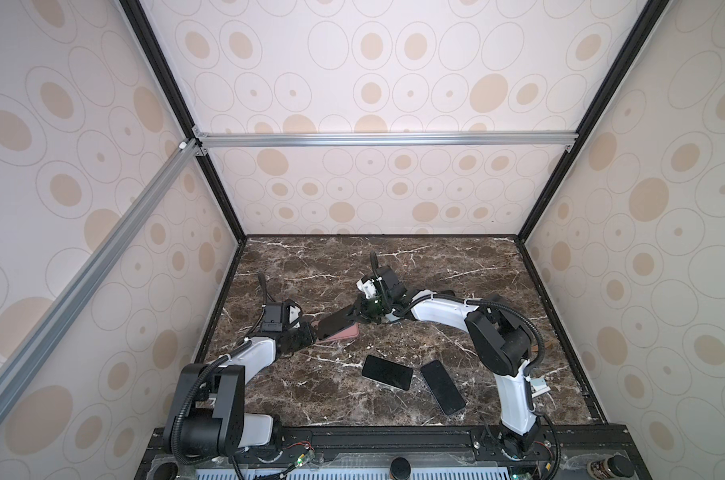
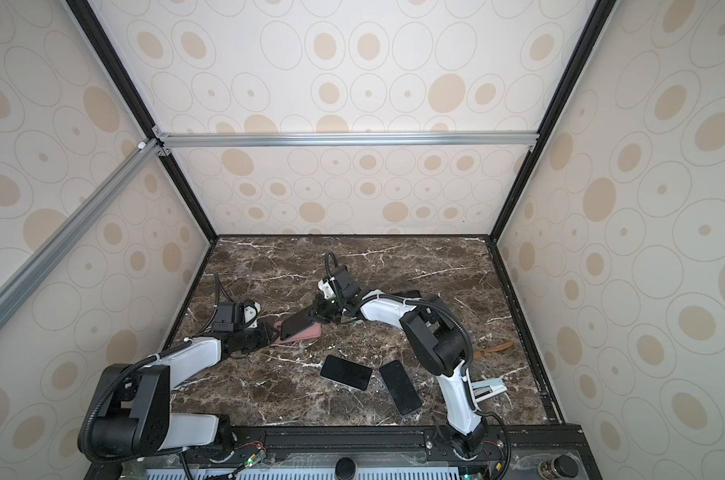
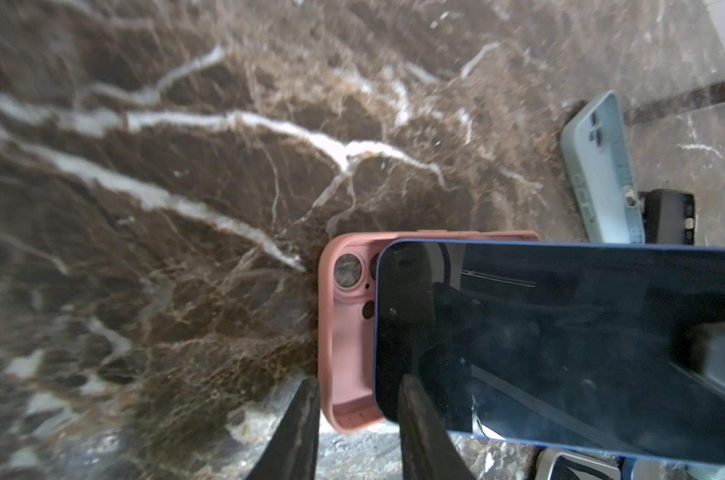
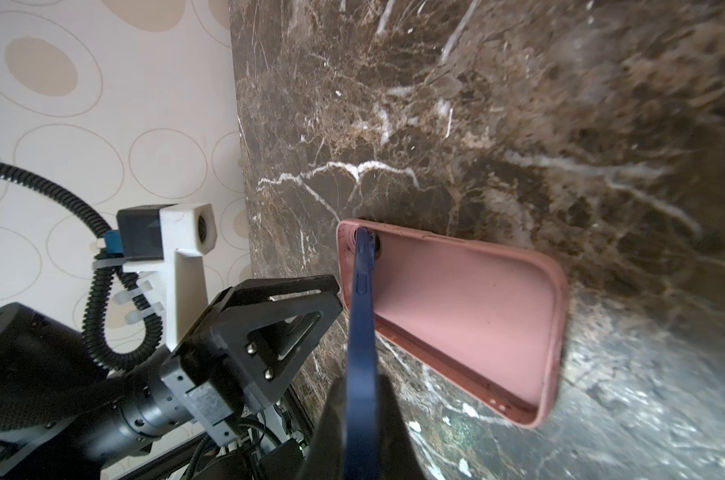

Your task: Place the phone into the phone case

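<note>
Nearest, a spare phone [image 1: 387,372] and a second spare phone [image 1: 442,386] are lying flat on the bench [image 1: 456,266]. Beyond them the pink phone case [image 1: 349,332] is lying open side up. The left end effector [image 3: 356,384] is straddling its corner at a narrow gap; I cannot tell whether it is gripping. Farther back, the right end effector [image 4: 358,386] is clamping the blue phone [image 1: 337,321] and tilting it, the lower end dipping into the case's camera end.

White-shelled arms [image 1: 435,312] with black joints [image 1: 493,340], ribbed black cables [image 4: 92,299], silver-screwed black left gripper [image 4: 331,293].
</note>
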You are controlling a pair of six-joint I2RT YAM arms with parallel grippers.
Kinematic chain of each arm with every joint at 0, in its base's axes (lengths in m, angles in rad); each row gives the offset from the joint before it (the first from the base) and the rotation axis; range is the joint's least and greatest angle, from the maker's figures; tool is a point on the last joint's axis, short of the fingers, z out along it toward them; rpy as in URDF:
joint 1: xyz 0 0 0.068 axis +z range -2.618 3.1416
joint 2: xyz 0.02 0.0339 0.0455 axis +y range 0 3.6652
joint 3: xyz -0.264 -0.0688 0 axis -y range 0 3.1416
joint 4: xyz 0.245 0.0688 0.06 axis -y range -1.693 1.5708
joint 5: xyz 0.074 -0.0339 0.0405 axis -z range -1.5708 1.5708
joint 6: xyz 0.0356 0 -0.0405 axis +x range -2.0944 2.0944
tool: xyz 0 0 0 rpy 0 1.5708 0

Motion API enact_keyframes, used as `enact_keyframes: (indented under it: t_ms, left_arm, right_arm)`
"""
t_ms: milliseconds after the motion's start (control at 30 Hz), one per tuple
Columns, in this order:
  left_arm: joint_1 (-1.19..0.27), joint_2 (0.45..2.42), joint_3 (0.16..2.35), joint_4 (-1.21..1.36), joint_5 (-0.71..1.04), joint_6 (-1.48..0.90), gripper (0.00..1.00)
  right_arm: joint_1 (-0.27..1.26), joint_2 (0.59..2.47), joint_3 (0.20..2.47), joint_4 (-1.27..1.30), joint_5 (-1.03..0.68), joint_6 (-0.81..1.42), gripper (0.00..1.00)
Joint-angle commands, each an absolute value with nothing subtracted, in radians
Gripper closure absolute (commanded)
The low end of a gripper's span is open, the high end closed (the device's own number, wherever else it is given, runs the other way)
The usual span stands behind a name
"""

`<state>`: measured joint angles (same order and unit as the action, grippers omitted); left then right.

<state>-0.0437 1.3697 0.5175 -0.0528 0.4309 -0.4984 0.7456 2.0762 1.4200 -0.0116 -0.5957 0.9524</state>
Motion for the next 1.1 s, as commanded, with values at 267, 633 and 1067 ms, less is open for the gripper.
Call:
enact_keyframes:
  t_ms: [267, 633, 1067]
  left_arm:
    - [-0.036, 1.416, 0.548, -0.041, 0.462, -0.485, 0.71]
    - [-0.036, 1.453, 0.537, 0.007, 0.541, -0.525, 0.70]
    - [-0.040, 1.468, 0.518, 0.037, 0.587, -0.549, 0.72]
  right_arm:
    - [0.741, 2.115, 1.418, -0.001, -0.692, 0.915, 1.00]
    - [0.736, 2.137, 1.362, 0.046, -0.727, 0.926, 1.00]
    - [0.737, 2.146, 1.245, 0.212, -0.634, 1.012, 1.00]
